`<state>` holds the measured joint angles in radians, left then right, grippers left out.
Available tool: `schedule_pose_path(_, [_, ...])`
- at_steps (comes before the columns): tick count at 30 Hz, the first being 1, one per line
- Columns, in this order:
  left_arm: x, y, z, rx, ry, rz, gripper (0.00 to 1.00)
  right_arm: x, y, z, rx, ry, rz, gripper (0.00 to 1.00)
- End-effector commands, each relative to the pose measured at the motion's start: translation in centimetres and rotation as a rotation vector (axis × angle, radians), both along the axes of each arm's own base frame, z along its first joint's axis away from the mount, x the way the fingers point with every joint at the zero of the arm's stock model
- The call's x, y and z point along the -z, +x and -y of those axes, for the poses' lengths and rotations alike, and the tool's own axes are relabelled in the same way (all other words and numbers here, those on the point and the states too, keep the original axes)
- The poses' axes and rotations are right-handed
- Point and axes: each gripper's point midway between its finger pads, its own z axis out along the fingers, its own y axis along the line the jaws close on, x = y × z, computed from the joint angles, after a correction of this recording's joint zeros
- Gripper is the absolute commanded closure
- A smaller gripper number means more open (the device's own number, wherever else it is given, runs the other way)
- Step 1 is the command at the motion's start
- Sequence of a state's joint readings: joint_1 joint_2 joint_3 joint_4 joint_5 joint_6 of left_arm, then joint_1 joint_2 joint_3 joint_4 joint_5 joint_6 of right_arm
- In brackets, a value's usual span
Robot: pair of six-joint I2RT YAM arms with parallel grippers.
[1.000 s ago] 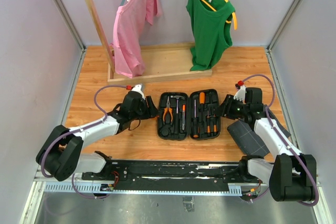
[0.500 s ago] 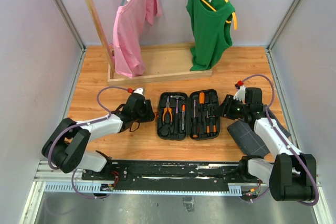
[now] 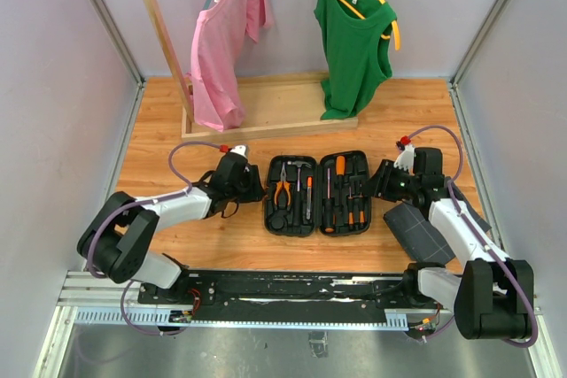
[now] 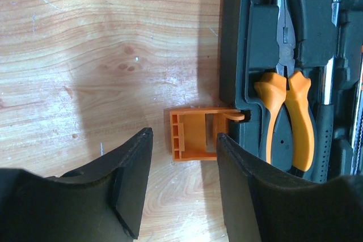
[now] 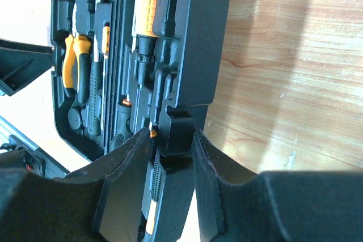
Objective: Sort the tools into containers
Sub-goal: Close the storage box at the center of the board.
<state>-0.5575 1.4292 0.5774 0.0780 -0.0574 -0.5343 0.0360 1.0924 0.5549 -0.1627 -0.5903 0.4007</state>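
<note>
The black tool case (image 3: 319, 219) lies open in the middle of the table. Its left half holds orange-handled pliers (image 3: 283, 190) and a hammer (image 3: 299, 168). Its right half holds black-and-orange screwdrivers (image 3: 341, 174). My left gripper (image 3: 254, 189) is open just left of the case. In the left wrist view, the orange latch (image 4: 195, 134) lies flat on the wood between and just ahead of its fingers, next to the pliers (image 4: 286, 103). My right gripper (image 3: 379, 185) is shut on the rim of the case's right half (image 5: 190, 117).
A dark grey flat tray (image 3: 416, 229) lies under my right forearm. A wooden clothes rack (image 3: 266, 117) stands at the back with a pink shirt (image 3: 226, 37) and a green top (image 3: 354, 37). Grey walls close both sides.
My left forearm has swung and the left gripper has edged a little right, toward the case's latch. The right arm and the case have not moved.
</note>
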Motion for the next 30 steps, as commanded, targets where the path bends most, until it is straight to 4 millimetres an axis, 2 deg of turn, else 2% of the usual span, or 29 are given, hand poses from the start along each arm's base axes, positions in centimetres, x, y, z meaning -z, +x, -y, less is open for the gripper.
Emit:
schedule_pose_path(1, [-0.6, 0.4, 1.5, 0.046, -0.04, 0.018, 0.46, -2.4, 0.4, -1.2, -0.058, 0.064, 0.046, 0.63])
schedule_pose_path(7, [0.0, -0.1, 2.1, 0.058, -0.051, 0.0, 0.46, -4.0, 0.3, -1.7, -0.087, 0.083, 0.08, 0.59])
schedule_pose_path(15, [0.0, -0.1, 3.1, 0.074, -0.067, -0.001, 0.46, -5.6, 0.0, -1.9, -0.11, 0.063, 0.109, 0.57])
schedule_pose_path(23, [0.1, -0.1, 3.3, 0.084, -0.066, -0.005, 0.47, -7.5, -0.4, -3.7, -0.157, 0.075, 0.137, 0.56])
schedule_pose_path(30, [0.0, 0.1, 3.8, 0.096, -0.068, -0.004, 0.48, -8.2, -1.0, -5.3, -0.197, 0.052, 0.156, 0.55])
